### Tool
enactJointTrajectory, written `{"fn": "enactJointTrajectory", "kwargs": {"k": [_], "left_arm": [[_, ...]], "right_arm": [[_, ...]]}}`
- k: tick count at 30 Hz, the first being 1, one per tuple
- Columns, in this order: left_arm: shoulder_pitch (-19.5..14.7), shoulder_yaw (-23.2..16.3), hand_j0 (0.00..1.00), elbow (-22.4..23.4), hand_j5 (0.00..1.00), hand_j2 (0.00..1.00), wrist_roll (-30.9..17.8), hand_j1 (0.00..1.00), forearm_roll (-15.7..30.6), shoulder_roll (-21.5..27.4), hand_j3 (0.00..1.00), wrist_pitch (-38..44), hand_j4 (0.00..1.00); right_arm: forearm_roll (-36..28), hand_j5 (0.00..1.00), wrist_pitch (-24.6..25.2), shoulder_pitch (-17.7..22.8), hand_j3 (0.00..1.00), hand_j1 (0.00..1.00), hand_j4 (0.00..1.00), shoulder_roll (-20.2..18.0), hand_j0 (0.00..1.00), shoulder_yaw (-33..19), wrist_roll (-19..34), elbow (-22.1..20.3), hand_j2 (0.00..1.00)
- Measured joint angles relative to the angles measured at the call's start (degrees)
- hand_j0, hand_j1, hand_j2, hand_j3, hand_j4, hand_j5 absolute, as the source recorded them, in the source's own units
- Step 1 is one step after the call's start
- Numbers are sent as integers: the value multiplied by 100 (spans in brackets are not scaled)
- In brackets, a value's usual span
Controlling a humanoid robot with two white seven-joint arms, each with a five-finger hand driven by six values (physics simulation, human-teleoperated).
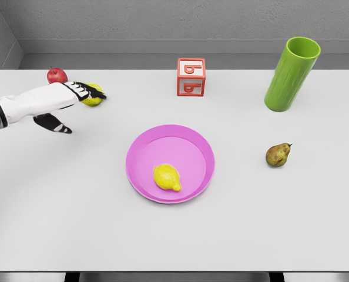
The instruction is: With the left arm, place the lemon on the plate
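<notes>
The lemon [167, 177] lies nearest to me, on the pink plate [193, 143], in its near part and touching nothing else. The plate sits on the white table [174, 235], about midway across it. Off to the right and a little farther away, a brownish pear [278, 155] lies alone on the table, well apart from the plate. My left hand [69, 97] comes in from the left edge, reaching out over the far-left part of the table. Its fingers are stretched out flat and apart, the thumb hanging below, and they clamp nothing. The fingertips cover part of a small yellow-green fruit [94, 100]; whether they touch it, I cannot tell. Just behind my hand sits a red apple [57, 75]. Farther back near the middle stands a red letter block [191, 77], and at the far right a green cup [292, 73].
</notes>
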Motion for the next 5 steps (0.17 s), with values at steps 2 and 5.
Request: {"fn": "enactJointTrajectory", "kwargs": {"k": [2,5], "left_arm": [[0,145,100,580,100,100,0,100,51,29,100,0,100],[9,223,100,1019,100,100,0,100,77,41,100,-2,100]], "right_arm": [[0,100,0,0,100,100,100,0,100,0,0,0,100],[0,100,0,0,100,100,100,0,100,0,0,0,100]]}}
